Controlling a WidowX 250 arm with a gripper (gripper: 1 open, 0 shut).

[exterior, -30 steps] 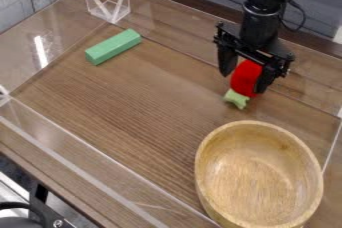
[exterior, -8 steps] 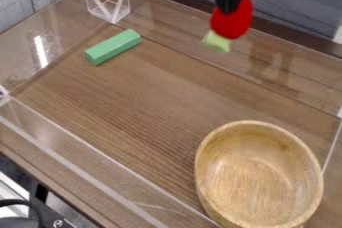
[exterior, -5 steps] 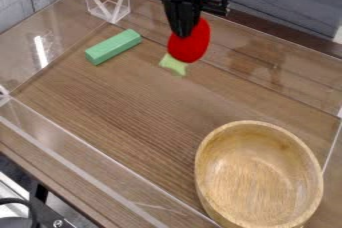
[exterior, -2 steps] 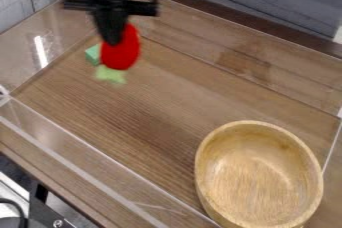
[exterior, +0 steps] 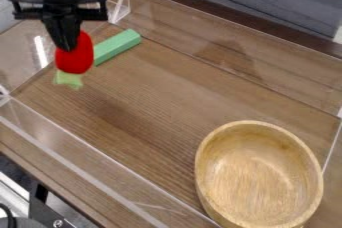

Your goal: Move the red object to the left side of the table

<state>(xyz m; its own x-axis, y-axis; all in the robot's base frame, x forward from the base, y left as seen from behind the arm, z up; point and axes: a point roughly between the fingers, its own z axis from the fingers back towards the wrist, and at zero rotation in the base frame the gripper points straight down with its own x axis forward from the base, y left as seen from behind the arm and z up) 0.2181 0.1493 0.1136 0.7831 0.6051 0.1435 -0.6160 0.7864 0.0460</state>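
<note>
Travel across the table (exterior: 201, 92) is the change here. A little over a second ago the claw (exterior: 68, 42) hung near the far edge, right of centre, with the red object (exterior: 74, 56) in its grip. Since then it has swept steadily leftward and toward the near side, passing over the green block (exterior: 118, 44), which has not moved. Now the claw points down over the left part of the table, its fingers clamped on the upper part of the red object, whose light green leafy end hangs lowest. The object looks to be low above the wood, though this single view does not show whether the leafy tip touches. It sits just left of the green block and nearer the camera, close to the clear acrylic wall (exterior: 27, 57) along the left edge, and well apart from the wooden bowl (exterior: 261, 182) at the near right. For the task, the carry looks nearly done: the object is already over the left side, so what seems left is a short lowering, a release and a lift clear. The likeliest trouble, as I judge it, is the rounded toy rolling once freed.
</note>
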